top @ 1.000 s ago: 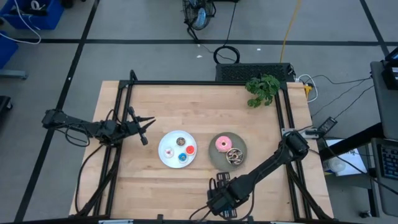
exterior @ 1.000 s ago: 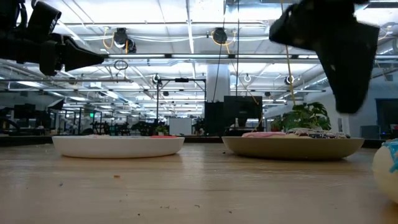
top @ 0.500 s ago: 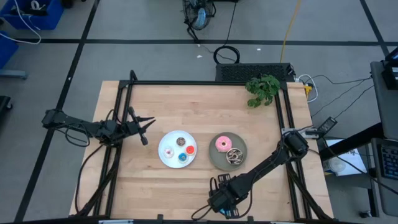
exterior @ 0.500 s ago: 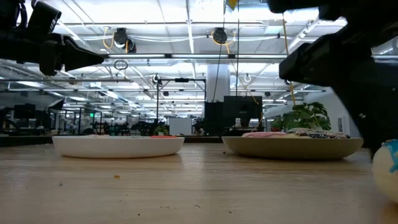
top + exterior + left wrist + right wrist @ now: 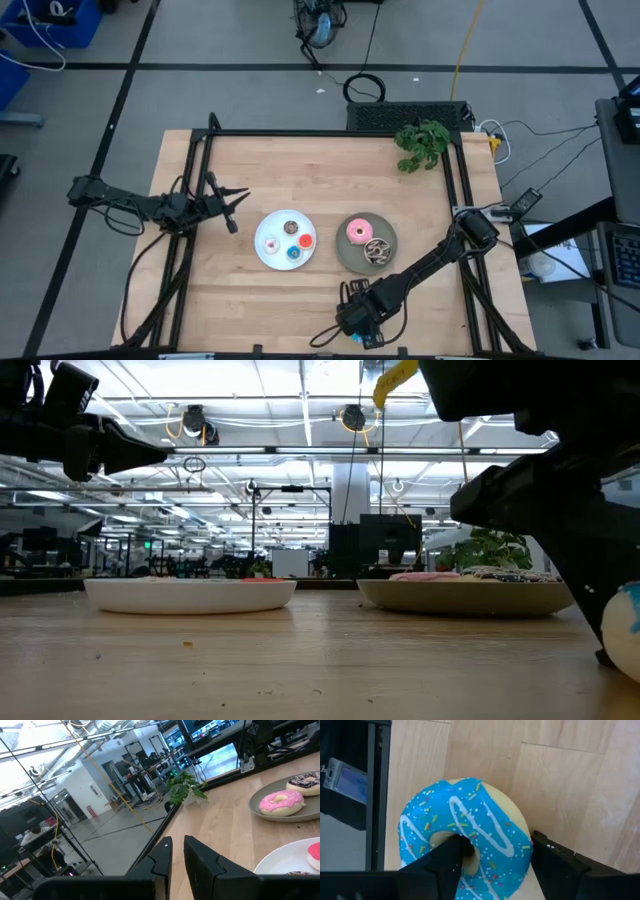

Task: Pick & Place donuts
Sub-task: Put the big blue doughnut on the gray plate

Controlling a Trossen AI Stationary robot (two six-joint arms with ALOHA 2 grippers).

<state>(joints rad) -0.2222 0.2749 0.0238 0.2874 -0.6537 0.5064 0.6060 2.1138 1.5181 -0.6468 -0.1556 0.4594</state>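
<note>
Straddling blue sprinkled donut (image 5: pixel 470 835), right gripper (image 5: pixel 492 865) (one finger through hole), wood table (image 5: pixel 330 165) edge

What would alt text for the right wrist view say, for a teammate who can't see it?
A blue sprinkled donut with white icing lines fills the picture, lying on the wooden table near its edge. The right end effector straddles it, one dark finger in the donut's hole and the other outside its rim.
</note>
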